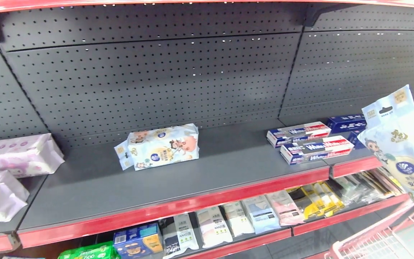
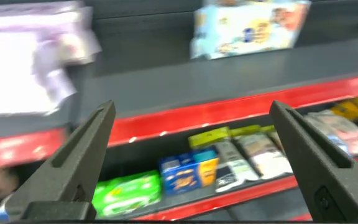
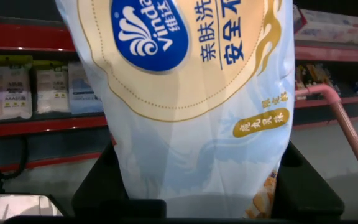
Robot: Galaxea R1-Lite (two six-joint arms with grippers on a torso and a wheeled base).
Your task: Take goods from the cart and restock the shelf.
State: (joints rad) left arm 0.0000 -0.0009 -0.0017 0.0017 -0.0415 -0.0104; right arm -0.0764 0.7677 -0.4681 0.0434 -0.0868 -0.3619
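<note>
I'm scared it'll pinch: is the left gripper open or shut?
Open: the left gripper has its jaws spread wide, nothing held between them.

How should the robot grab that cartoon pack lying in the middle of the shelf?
Probably across its middle, coming from the front and above. The cartoon pack lies lengthwise along the shelf with free space over it, and its narrow depth looks easy to pinch.

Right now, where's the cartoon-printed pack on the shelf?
In the head view the cartoon-printed pack lies midway along the shelf, purple packs to its left, long boxes to its right.
</note>
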